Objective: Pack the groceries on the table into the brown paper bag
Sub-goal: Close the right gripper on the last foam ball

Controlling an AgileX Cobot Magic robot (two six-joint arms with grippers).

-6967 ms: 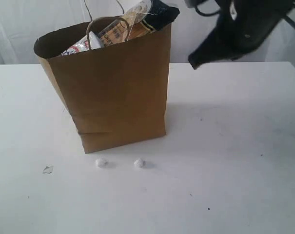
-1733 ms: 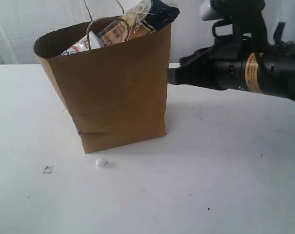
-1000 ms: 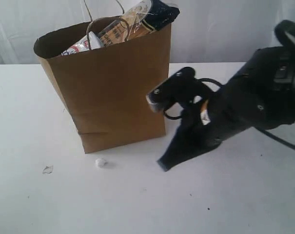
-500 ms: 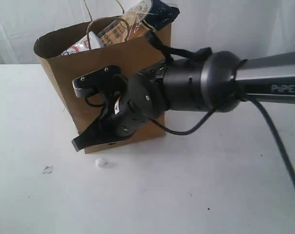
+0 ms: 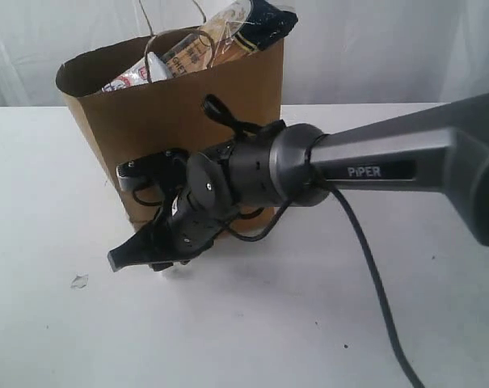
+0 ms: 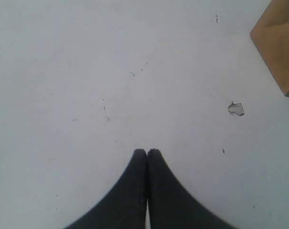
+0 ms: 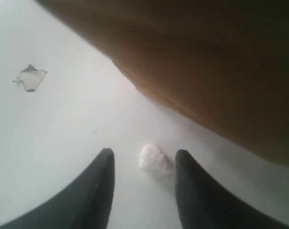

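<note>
The brown paper bag (image 5: 99, 129) stands upright on the white table (image 5: 438, 315). A spaghetti packet with a dark blue end (image 5: 256, 16) and other packs (image 5: 139, 74) stick out of its top. My right arm reaches across the bag's front, and its gripper (image 5: 135, 259) is low at the bag's front left foot. In the right wrist view this gripper (image 7: 144, 153) is open, with a small white lump (image 7: 154, 158) lying on the table between its fingertips, untouched. My left gripper (image 6: 147, 151) is shut and empty over bare table, away from the bag's corner (image 6: 278, 43).
A small torn clear scrap (image 5: 79, 281) lies on the table left of the right gripper; it also shows as the scrap (image 7: 30, 78) and the scrap (image 6: 236, 109). The bag wall (image 7: 206, 62) is close behind the right fingers. A black cable (image 5: 373, 283) hangs from the right arm.
My right arm has swung from the right across the bag's front and down to the table. Its jaws have opened around the white lump. The left gripper stays shut.
</note>
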